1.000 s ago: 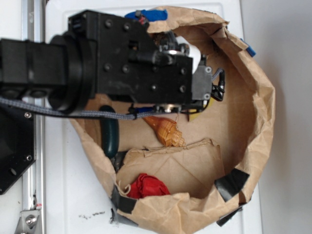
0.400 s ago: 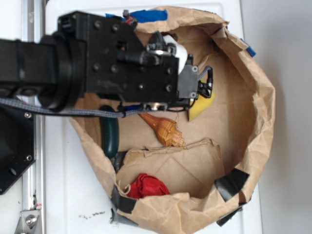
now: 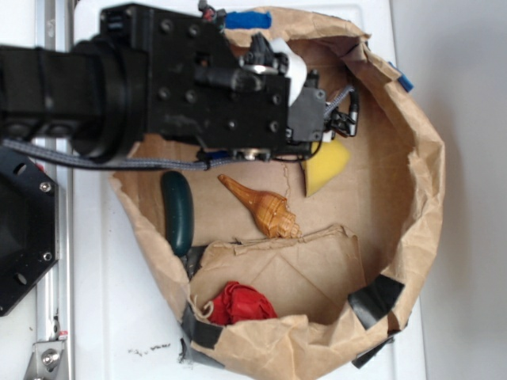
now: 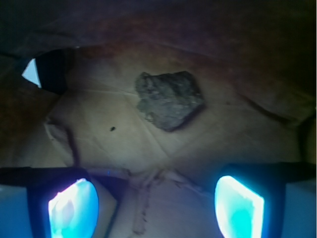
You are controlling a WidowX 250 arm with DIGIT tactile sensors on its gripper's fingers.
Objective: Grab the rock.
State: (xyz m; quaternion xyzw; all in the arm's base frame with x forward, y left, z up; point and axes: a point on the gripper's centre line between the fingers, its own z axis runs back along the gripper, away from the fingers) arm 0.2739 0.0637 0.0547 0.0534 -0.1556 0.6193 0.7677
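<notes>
The approach is in hand: the claw (image 4: 156, 206) hangs wide open, and must advance and descend (upper centre, wrist view) to straddle the rock (image 4: 169, 99).

the gripper (image 3: 337, 119) has shifted toward the bag's upper rim, uncovering the yellow sponge wedge (image 3: 323, 165) and seashell (image 3: 261, 207).

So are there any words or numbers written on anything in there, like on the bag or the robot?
None that can be read. The paper bag, the black robot arm, the blue tape, the black tape, the shell, the yellow sponge and the rock show no letters or numbers.
The small dark specks on the white table are too tiny to tell.
</notes>
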